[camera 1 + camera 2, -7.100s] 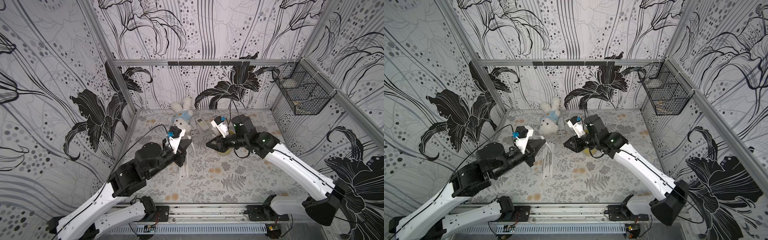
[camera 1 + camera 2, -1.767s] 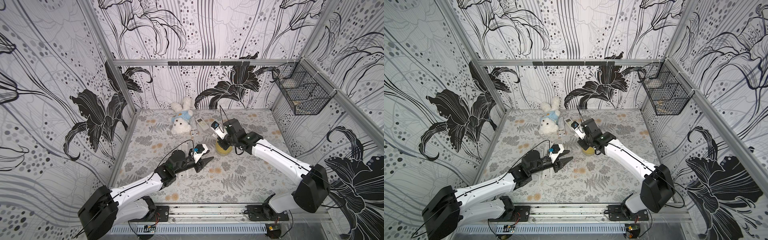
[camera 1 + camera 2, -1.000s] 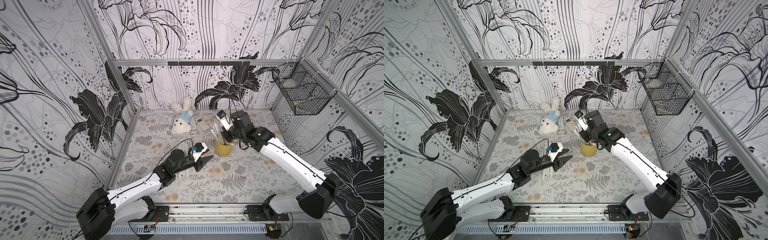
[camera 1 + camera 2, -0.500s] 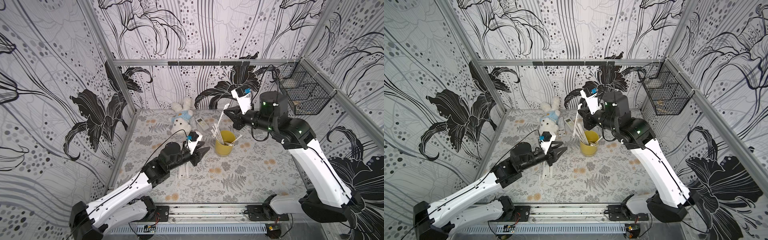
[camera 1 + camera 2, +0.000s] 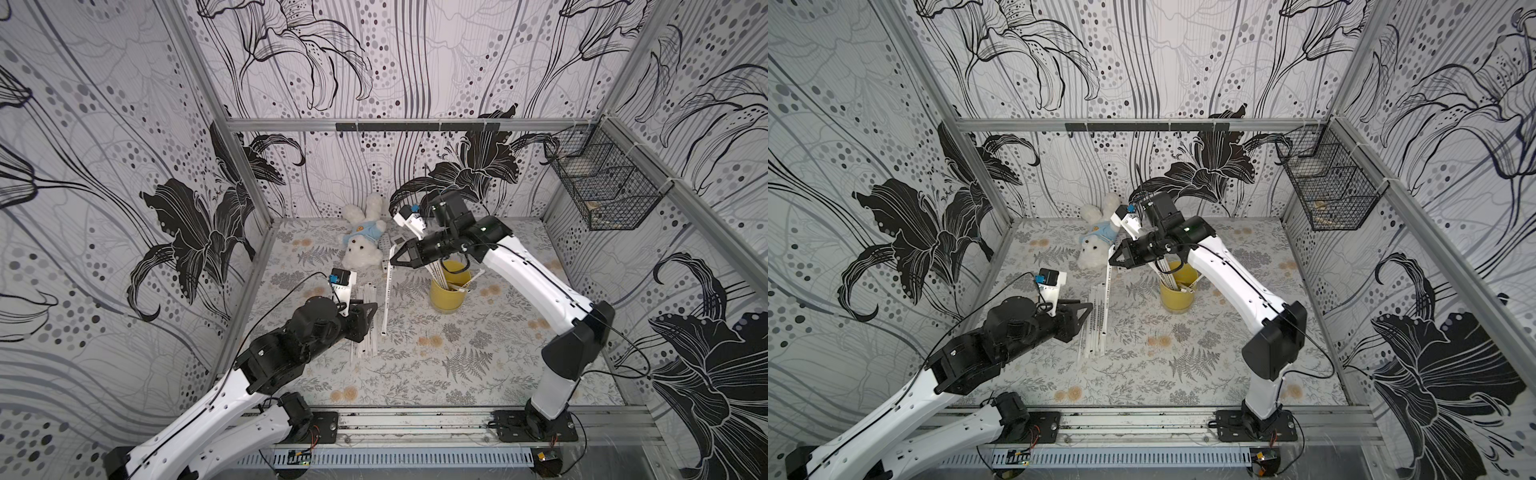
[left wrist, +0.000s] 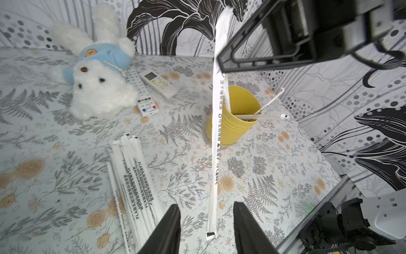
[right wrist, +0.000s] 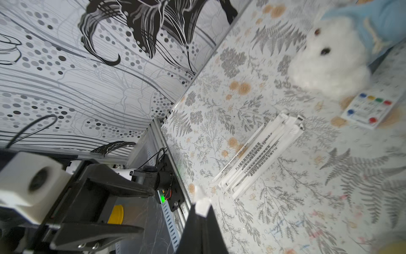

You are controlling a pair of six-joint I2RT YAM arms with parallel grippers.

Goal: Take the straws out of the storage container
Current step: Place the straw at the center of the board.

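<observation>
The right gripper [image 5: 393,260] is clamped on the upper part of the held straw [image 5: 386,291], above the yellow cup [image 5: 446,297] and a little off to the side where the left arm reaches in. The held straw is fully out of the cup and hangs nearly upright well clear of its wall. In the right wrist view a short white end [image 7: 202,203] pokes past the pinched fingers.

The straw's lower end hangs just beyond the fingertips of the left gripper [image 6: 206,228]. That gripper's fingers [image 6: 171,228] stand wide apart, with no contact with the paper. Whether this lower end rests on the table [image 5: 478,365] cannot be told.

A few remaining straws [image 6: 259,115] sit in the cup and lean out over both sides of its rim, some toward the left gripper's side and a couple away from it.

A pile of straws [image 5: 365,320] lies flat and roughly parallel on the table, farther from the cup than the held straw. It is just beside one left finger and partly under that gripper in both top views.

Behind the cup, toward the back wall, lie two white remotes [image 6: 158,84] side by side. A plush rabbit [image 5: 361,245] in a blue top lies against the longer one. A wire basket [image 5: 602,191] hangs on the side wall, well apart from the cup and higher.
</observation>
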